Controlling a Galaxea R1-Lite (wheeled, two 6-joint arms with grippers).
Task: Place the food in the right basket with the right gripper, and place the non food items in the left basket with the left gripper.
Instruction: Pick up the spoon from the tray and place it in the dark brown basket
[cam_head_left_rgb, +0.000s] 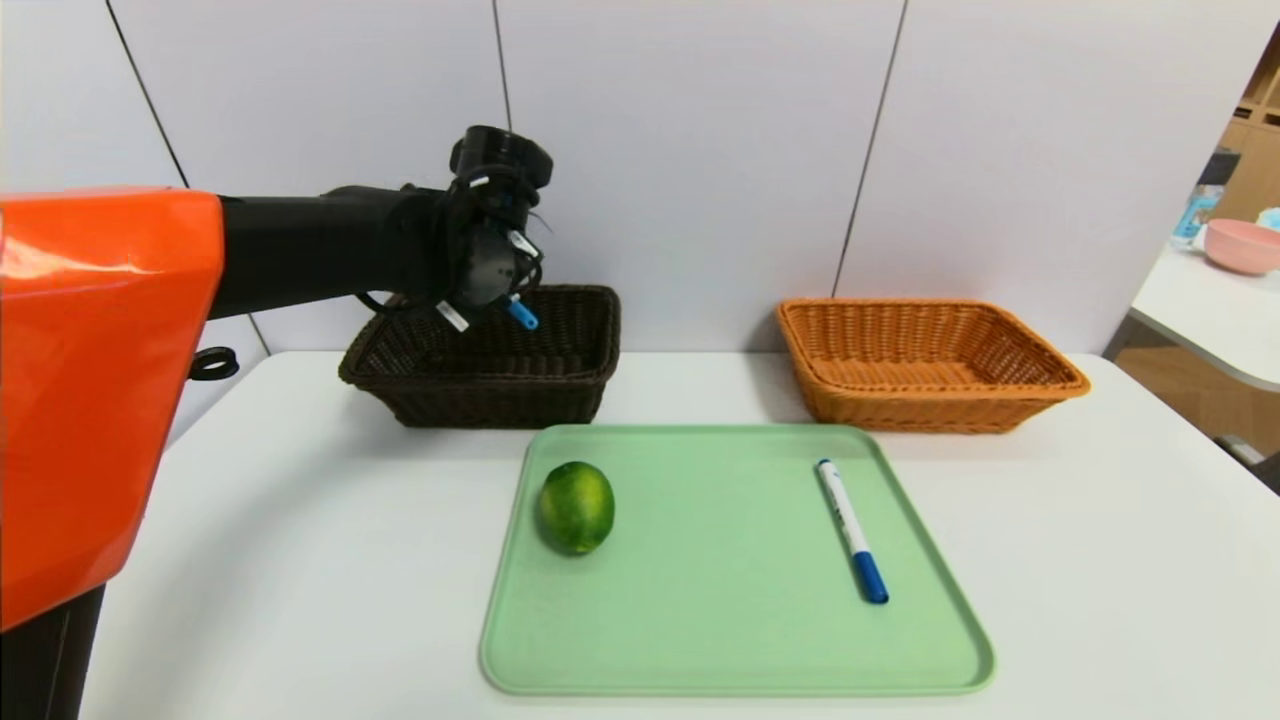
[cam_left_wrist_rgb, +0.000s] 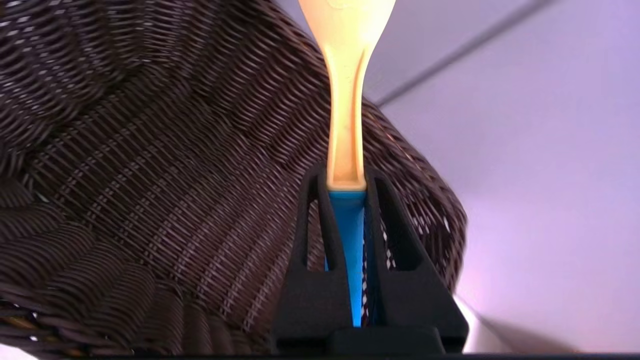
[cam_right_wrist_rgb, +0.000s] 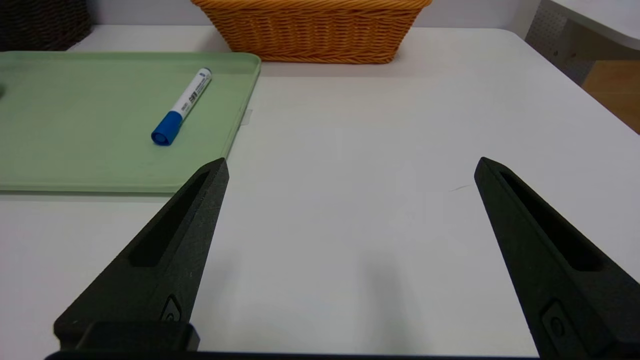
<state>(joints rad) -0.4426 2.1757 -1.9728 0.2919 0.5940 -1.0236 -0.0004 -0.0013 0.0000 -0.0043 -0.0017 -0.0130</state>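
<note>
Jaws of the left gripper (cam_left_wrist_rgb: 347, 185) clamp the light, stiff yellow-headed, blue-handled plastic spoon-spatula (cam_left_wrist_rgb: 346, 125) by its slim handle above the dark brown woven wicker basket (cam_left_wrist_rgb: 150, 175); the right gripper (cam_right_wrist_rgb: 350, 170) gapes empty.

A broad white rectangular table (cam_head_left_rgb: 1100, 560) fills the foreground. Behind it, from nine to two o'clock, stands a pale grey panelled wall (cam_head_left_rgb: 700, 150) crossed by thin dark seams. At three o'clock sits a second white table (cam_head_left_rgb: 1200, 320) bearing a pink bowl (cam_head_left_rgb: 1243, 246), with light wooden shelving (cam_head_left_rgb: 1262, 120) beyond.
</note>
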